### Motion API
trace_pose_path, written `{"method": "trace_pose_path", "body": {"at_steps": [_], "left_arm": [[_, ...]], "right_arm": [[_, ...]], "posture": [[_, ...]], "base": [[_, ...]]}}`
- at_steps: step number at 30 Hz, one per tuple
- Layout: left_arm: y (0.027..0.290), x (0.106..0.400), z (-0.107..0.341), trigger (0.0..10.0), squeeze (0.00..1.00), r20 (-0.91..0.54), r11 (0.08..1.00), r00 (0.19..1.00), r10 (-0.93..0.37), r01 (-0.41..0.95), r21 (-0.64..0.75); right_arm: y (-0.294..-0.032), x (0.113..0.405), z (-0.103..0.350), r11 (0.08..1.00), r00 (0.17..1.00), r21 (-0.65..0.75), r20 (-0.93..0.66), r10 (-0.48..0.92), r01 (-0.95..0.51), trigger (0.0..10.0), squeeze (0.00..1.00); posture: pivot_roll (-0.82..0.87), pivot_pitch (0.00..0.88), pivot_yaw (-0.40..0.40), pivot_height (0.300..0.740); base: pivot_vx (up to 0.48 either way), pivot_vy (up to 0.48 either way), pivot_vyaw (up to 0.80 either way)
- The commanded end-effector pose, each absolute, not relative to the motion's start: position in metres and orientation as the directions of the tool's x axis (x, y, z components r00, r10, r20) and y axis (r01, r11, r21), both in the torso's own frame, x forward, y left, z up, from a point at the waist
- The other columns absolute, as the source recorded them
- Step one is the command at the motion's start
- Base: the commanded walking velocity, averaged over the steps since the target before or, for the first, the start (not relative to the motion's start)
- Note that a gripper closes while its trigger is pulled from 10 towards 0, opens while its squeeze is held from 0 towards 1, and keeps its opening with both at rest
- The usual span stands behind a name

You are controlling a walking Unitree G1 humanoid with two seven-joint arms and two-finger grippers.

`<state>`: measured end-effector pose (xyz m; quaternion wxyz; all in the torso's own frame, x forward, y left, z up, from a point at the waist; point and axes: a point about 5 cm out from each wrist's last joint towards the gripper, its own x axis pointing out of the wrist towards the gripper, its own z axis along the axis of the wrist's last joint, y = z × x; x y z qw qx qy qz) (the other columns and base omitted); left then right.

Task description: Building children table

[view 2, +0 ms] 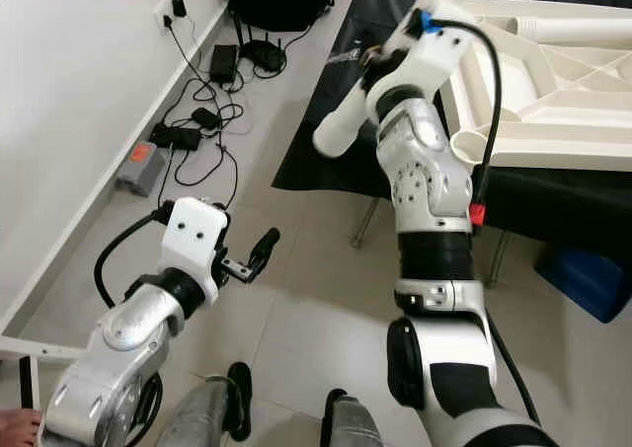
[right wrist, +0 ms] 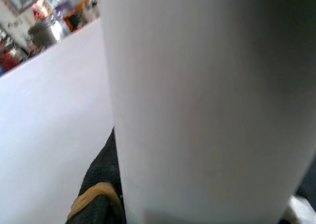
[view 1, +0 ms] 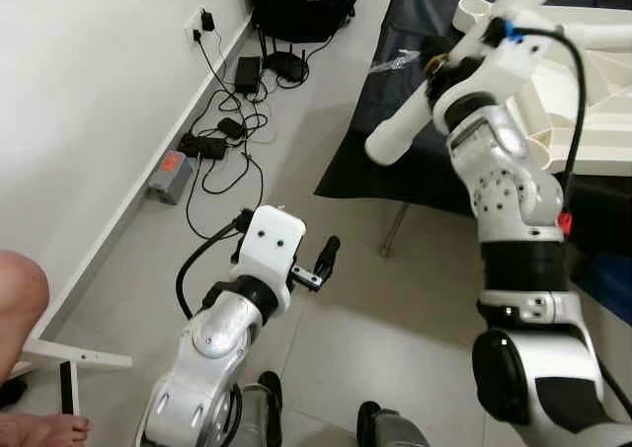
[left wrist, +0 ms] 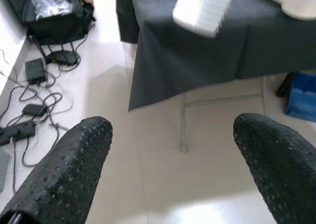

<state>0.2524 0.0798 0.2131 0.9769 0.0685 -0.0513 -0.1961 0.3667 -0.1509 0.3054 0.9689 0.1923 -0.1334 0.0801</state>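
A white children's table top point(view 1: 592, 92) lies upside down on a black-draped table point(view 1: 395, 161), with round leg sockets point(view 2: 472, 143) at its corners. My right gripper point(view 1: 441, 67) is raised at that table's near corner and is shut on a white cylindrical table leg point(view 1: 390, 139). The leg slants from low left up toward the table top. In the right wrist view the leg point(right wrist: 197, 100) is pressed against a black finger point(right wrist: 98, 194). My left gripper point(view 1: 321, 262) hangs low over the floor, open, holding nothing; its fingers point(left wrist: 59, 174) stand wide apart.
Cables, chargers and a power strip point(view 1: 227, 126) run along the white wall, with a black bag point(view 1: 296, 3) beyond them. A person's knee point(view 1: 20, 289) and a white furniture part point(view 1: 74, 358) are at the lower left. A blue box point(view 1: 607, 279) sits under the table.
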Motion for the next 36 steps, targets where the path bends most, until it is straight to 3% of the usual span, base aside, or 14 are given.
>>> {"method": "trace_pose_path", "body": {"at_steps": [1,4,8,9,18,20,26,36], "left_arm": [[0.079,0.257,0.212,10.0,0.00,0.042,0.906,0.912,-0.409,0.400,0.136],[0.080,0.265,0.219,10.0,0.00,0.038,0.888,0.895,-0.445,0.435,0.147],[0.079,0.266,0.220,10.0,0.00,0.029,0.871,0.881,-0.473,0.462,0.165],[0.077,0.267,0.217,10.0,0.00,-0.019,0.832,0.849,-0.528,0.521,0.191],[0.070,0.267,0.206,10.0,0.00,-0.095,0.782,0.796,-0.598,0.605,0.148],[0.062,0.264,0.197,10.0,0.00,-0.148,0.731,0.745,-0.650,0.666,0.148],[0.064,0.272,0.187,10.0,0.00,-0.177,0.735,0.760,-0.625,0.650,0.193],[0.061,0.276,0.183,10.0,0.00,-0.186,0.732,0.759,-0.624,0.651,0.200]], "right_arm": [[-0.146,0.358,0.295,0.881,0.942,0.378,0.279,0.185,-0.285,10.0,0.00],[-0.142,0.345,0.276,0.828,0.910,0.392,0.269,0.315,-0.402,10.0,0.00],[-0.139,0.339,0.268,0.811,0.894,0.381,0.258,0.367,-0.443,10.0,0.00],[-0.130,0.329,0.258,0.777,0.865,0.381,0.244,0.438,-0.500,10.0,0.00],[-0.119,0.322,0.258,0.743,0.840,0.393,0.243,0.485,-0.542,10.0,0.00],[-0.114,0.318,0.260,0.706,0.823,0.424,0.253,0.509,-0.568,10.0,0.00],[-0.105,0.304,0.261,0.644,0.764,0.419,0.261,0.589,-0.640,10.0,0.00],[-0.099,0.297,0.257,0.624,0.742,0.416,0.245,0.624,-0.661,10.0,0.00]], "posture": [[0.15,0.279,-0.025,0.740],[0.15,0.278,-0.022,0.740],[0.15,0.276,-0.022,0.740],[0.15,0.273,-0.020,0.740],[0.15,0.272,-0.015,0.740],[0.14,0.270,-0.014,0.740],[0.14,0.261,-0.016,0.740],[0.13,0.249,-0.015,0.740]], "base": [[0.000,0.000,0.00],[0.000,0.000,0.00],[0.000,0.000,0.00],[0.000,0.000,0.00],[0.000,0.000,0.00],[0.000,0.000,0.00],[0.000,0.000,0.00],[0.000,0.000,0.00]]}}
